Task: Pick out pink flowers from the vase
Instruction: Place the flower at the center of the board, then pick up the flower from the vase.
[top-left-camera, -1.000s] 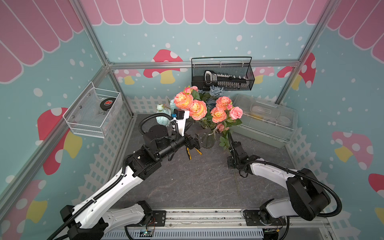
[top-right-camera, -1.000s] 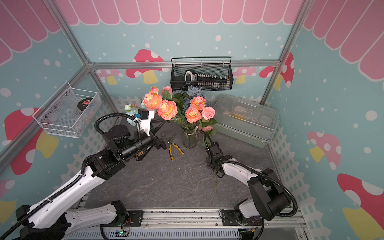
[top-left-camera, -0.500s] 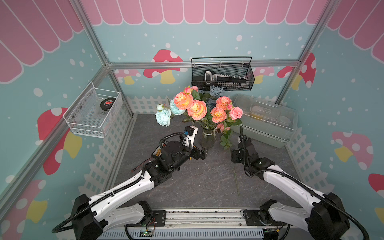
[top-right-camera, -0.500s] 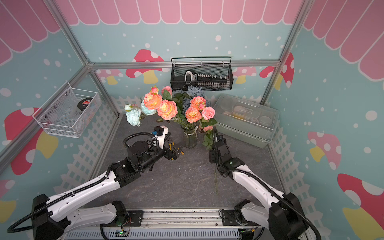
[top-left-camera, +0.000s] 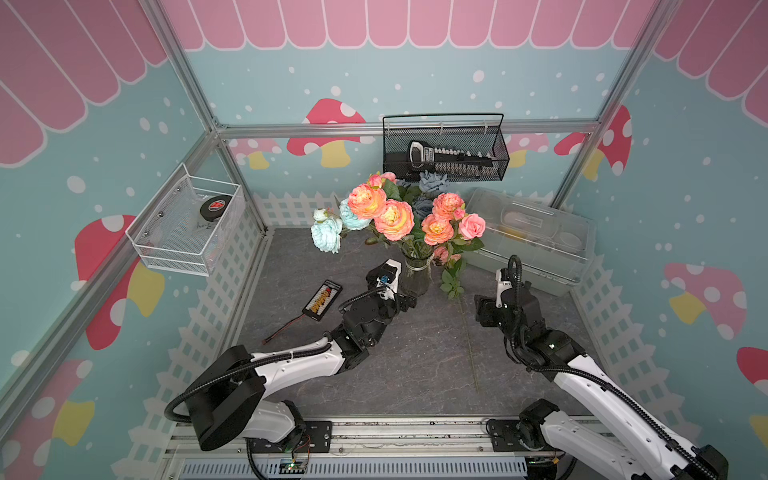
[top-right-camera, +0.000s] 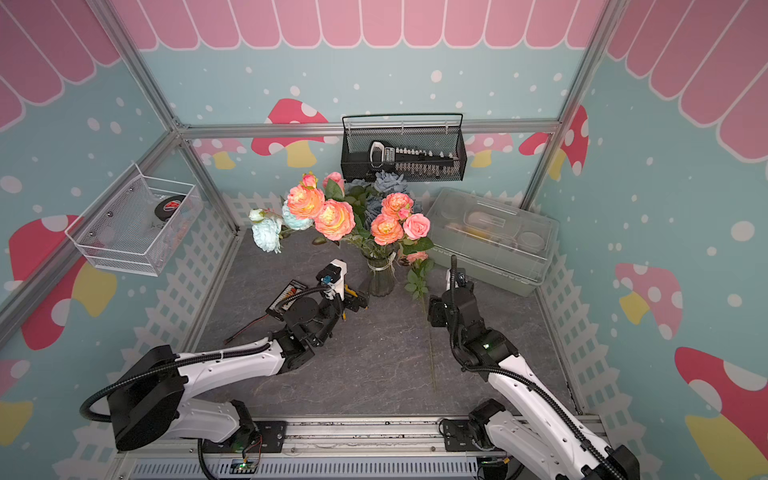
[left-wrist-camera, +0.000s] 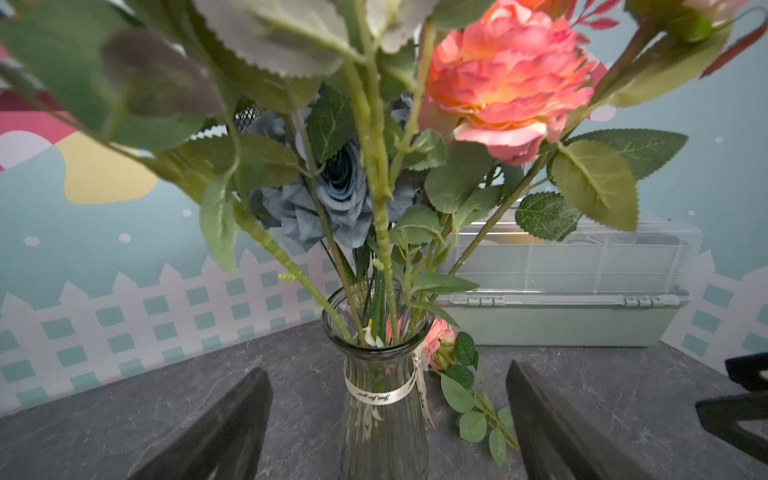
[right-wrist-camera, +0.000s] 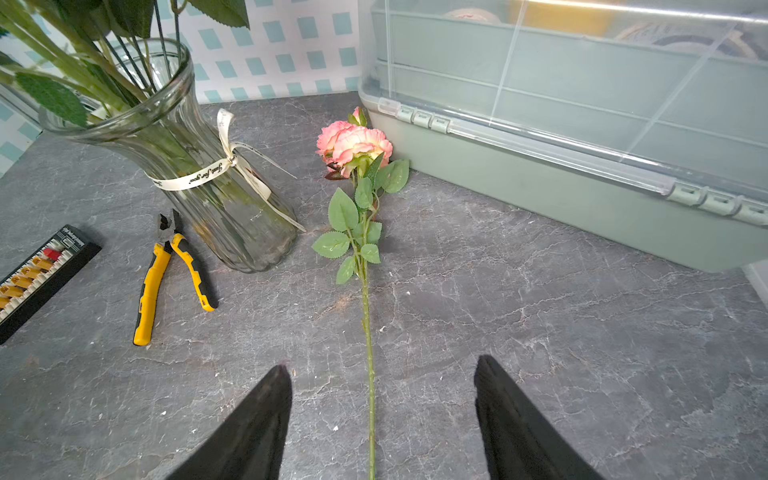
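Observation:
The clear ribbed vase (top-left-camera: 417, 276) (top-right-camera: 380, 278) stands mid-table with coral-pink flowers (top-left-camera: 394, 219) (top-right-camera: 335, 219) (left-wrist-camera: 507, 83) among blue ones. One pink rose (right-wrist-camera: 353, 143) (top-left-camera: 444, 254) lies on the table to the vase's right, its stem running toward the front. My left gripper (left-wrist-camera: 386, 370) (top-left-camera: 409, 301) is open, one finger on each side of the vase (left-wrist-camera: 382, 415), not touching it. My right gripper (right-wrist-camera: 382, 363) (top-left-camera: 484, 309) is open and empty, and it hovers well above the table, to the right of the lying rose's stem.
Yellow pliers (right-wrist-camera: 174, 266) and a black connector board (top-left-camera: 323, 300) lie left of the vase. A large translucent plastic box (top-left-camera: 536, 237) stands at the back right. A black wire basket (top-left-camera: 444, 153) and a white mesh basket (top-left-camera: 187, 224) hang on the walls. Aqua blooms (top-left-camera: 328, 235) lean left.
The left gripper has swung in from the left and dropped low in front of the vase, its jaws narrowing slightly. The right gripper has drawn back from the lying rose and opened wider.

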